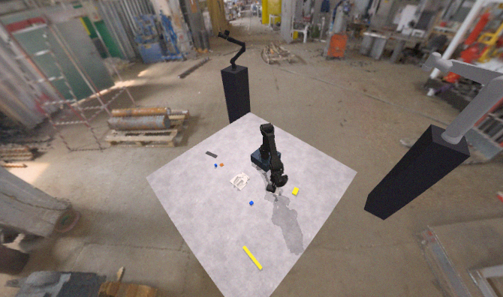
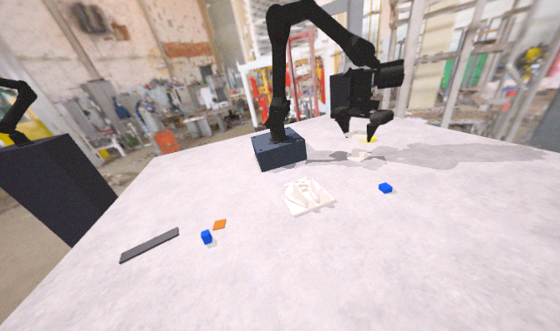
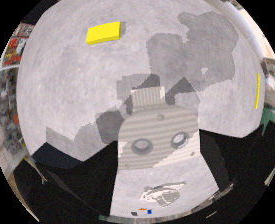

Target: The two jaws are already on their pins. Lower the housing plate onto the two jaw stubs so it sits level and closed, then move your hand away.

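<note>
The white housing plate (image 3: 157,122) has two round holes and a ribbed end tab. My gripper (image 3: 157,139) (image 1: 275,189) (image 2: 358,137) is shut on its sides, with fingers wide apart, and holds it raised above the table, right of the base assembly. The white base assembly (image 1: 239,181) (image 2: 310,196) (image 3: 163,195) lies flat on the table, with the jaws on it and nothing covering them. The small stubs are too fine to make out. The plate's underside is hidden.
A yellow block (image 1: 295,191) (image 3: 103,33) lies beyond the gripper. One blue cube (image 1: 251,203) (image 2: 385,187) lies in front. Another blue cube (image 2: 206,236), an orange tile (image 2: 220,224) and a dark bar (image 2: 150,245) lie farther left. A long yellow bar (image 1: 252,257) lies near the front.
</note>
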`<state>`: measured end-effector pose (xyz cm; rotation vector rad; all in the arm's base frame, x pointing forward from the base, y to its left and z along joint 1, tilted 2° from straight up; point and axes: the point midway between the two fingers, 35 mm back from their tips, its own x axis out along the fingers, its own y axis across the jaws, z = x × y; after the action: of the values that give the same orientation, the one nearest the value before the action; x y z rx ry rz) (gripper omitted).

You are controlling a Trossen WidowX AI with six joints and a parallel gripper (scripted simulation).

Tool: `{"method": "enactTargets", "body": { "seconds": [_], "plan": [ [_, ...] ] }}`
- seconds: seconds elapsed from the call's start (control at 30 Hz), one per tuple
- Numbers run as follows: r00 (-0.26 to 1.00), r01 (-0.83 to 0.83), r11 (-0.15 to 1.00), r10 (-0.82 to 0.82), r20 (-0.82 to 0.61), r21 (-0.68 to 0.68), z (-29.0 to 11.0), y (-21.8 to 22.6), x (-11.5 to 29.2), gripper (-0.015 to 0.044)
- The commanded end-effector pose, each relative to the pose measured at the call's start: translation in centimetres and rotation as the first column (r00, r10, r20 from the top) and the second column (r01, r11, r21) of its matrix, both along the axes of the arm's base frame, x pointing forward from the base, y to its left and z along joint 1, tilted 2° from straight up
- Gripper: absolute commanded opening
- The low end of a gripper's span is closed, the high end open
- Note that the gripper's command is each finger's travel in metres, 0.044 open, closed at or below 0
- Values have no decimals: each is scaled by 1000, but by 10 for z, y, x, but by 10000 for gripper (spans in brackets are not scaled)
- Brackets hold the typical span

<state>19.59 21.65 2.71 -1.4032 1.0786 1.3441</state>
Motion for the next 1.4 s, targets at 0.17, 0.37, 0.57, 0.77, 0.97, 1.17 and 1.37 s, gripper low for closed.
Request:
{"method": "enactTargets", "body": {
  "seconds": [0.17,0.37,0.57,0.77,0.97,1.17,1.37],
  "plan": [
    [1000,5,1000,-5,5,10,12,1,0,351],
    [994,109,994,-109,5,13,12,-13,11,351],
    [974,224,974,-225,5,17,13,-29,22,351],
    [941,337,941,-337,5,20,13,-46,31,351],
    [896,445,895,-445,4,24,14,-63,40,351],
    [837,546,837,-547,4,28,14,-81,47,351],
    [768,641,767,-641,3,31,15,-99,53,351]
  ]
}}
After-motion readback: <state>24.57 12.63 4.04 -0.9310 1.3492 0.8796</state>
